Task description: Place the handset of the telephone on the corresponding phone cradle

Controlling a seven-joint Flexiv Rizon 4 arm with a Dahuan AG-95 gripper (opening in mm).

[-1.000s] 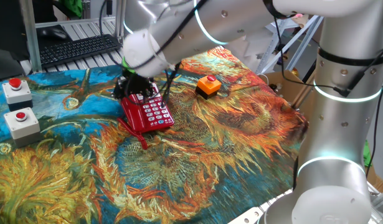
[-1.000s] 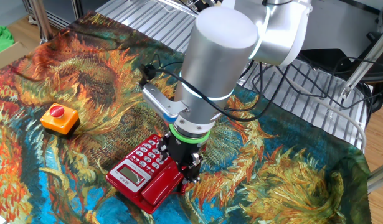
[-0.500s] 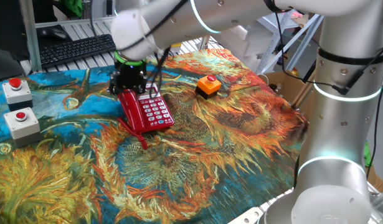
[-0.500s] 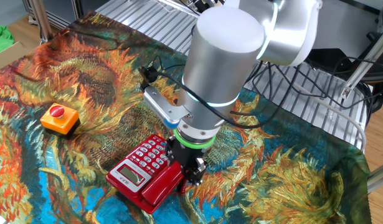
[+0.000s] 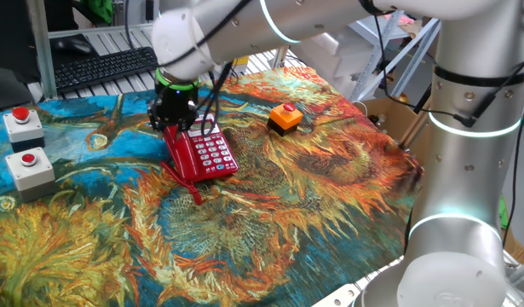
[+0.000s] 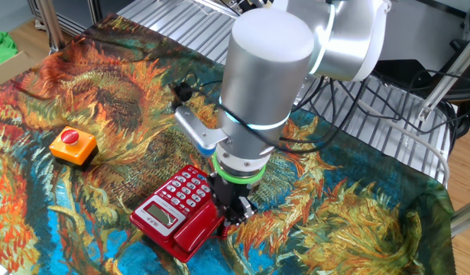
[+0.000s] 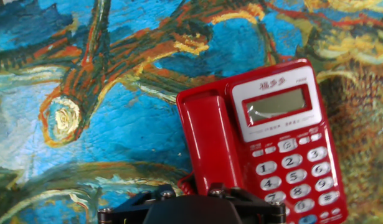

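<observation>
The red telephone (image 5: 209,155) lies on the painted cloth, keys up; it also shows in the other fixed view (image 6: 167,211) and the hand view (image 7: 284,143). The red handset (image 7: 207,134) lies flat in the phone cradle along the keypad-free side and covers it. It also shows in the fixed views (image 5: 183,158) (image 6: 198,231). Its red cord (image 5: 183,183) trails onto the cloth. My gripper (image 5: 173,118) hovers just above the handset's upper end, jaws partly closed. It stands beside the phone in the other fixed view (image 6: 233,210).
An orange button box (image 5: 285,118) (image 6: 72,145) sits beyond the phone. Two grey boxes with red buttons (image 5: 23,124) (image 5: 30,167) stand at the cloth's left edge. A keyboard (image 5: 108,64) lies behind. The arm's thick links hang over the phone.
My gripper has moved left along the phone toward its display end. The handset stays lying in the cradle. The phone has not moved.
</observation>
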